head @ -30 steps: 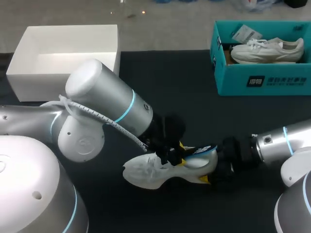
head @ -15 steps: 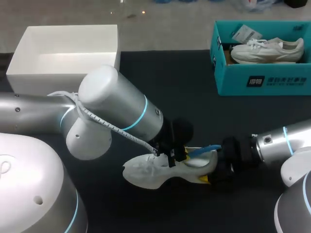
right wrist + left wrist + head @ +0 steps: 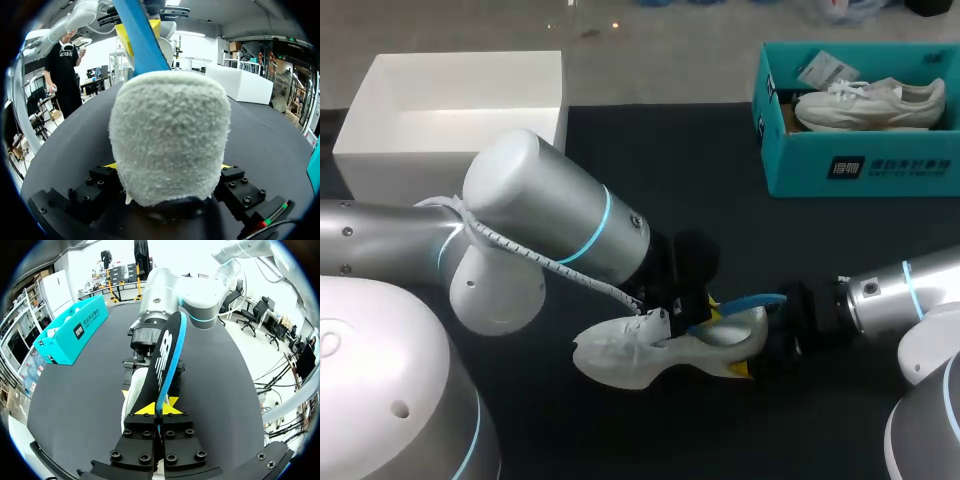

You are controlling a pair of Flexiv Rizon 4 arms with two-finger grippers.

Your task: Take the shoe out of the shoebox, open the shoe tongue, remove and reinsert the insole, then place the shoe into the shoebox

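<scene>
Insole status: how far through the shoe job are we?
Done: shoe is out of the teal shoebox, on the table. In hand: left jaws shut on the insole, which has risen further out over the last second, so removal is under way; right jaws clamp the heel. Left: free the insole, reinsert it, box the shoe. Tongue state isn't visible.

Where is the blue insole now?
Head view, front middle: the insole rises from the white shoe, pinched in the left gripper.
</scene>
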